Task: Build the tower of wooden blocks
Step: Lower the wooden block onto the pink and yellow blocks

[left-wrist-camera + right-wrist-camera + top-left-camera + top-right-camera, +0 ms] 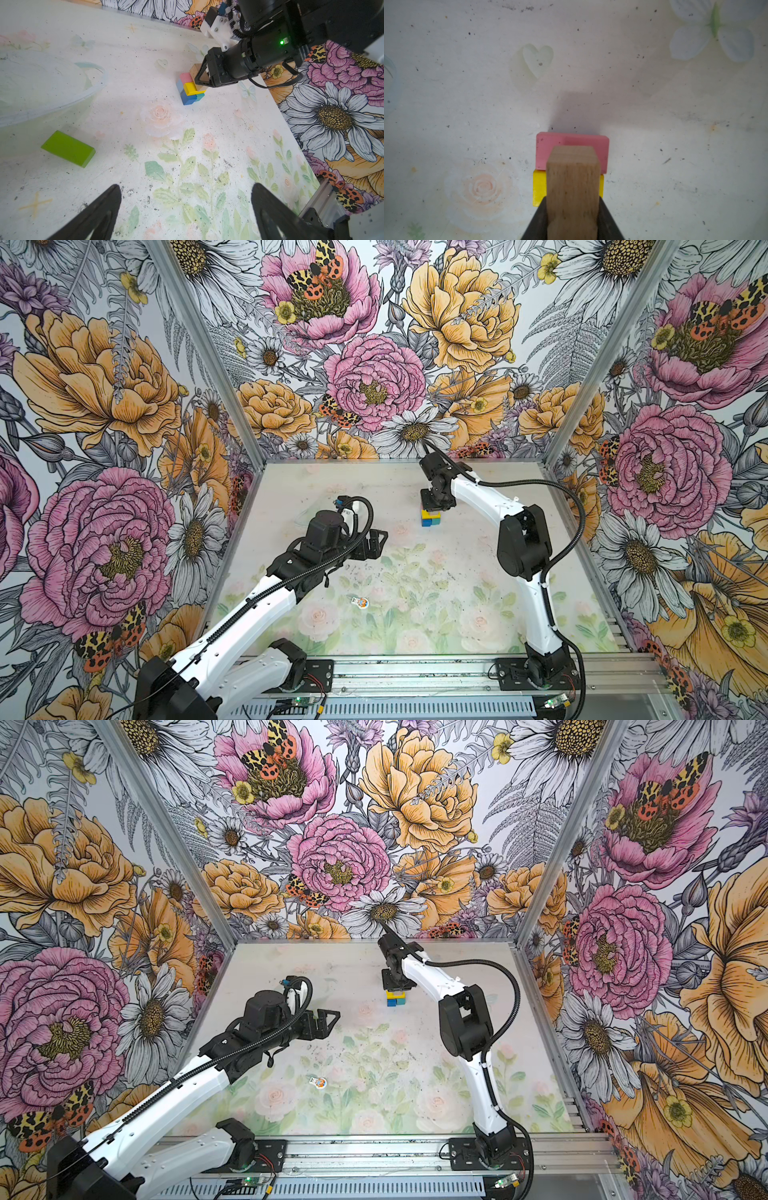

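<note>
Tower (430, 517) stands far on the table (415, 614), right of centre. Right gripper (573, 216) is closed on a bare-wood brick (572, 187) above its pink brick (548, 149) and yellow brick (538, 187). Left gripper (185, 209) is wide open with nothing in it, and a green brick (68, 148) lies left

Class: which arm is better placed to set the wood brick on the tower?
Right: its end effector already grips the wood brick over the tower; the left is open and apart.

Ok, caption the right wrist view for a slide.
Fingers hold a bare-wood brick over pink and yellow bricks.
</note>
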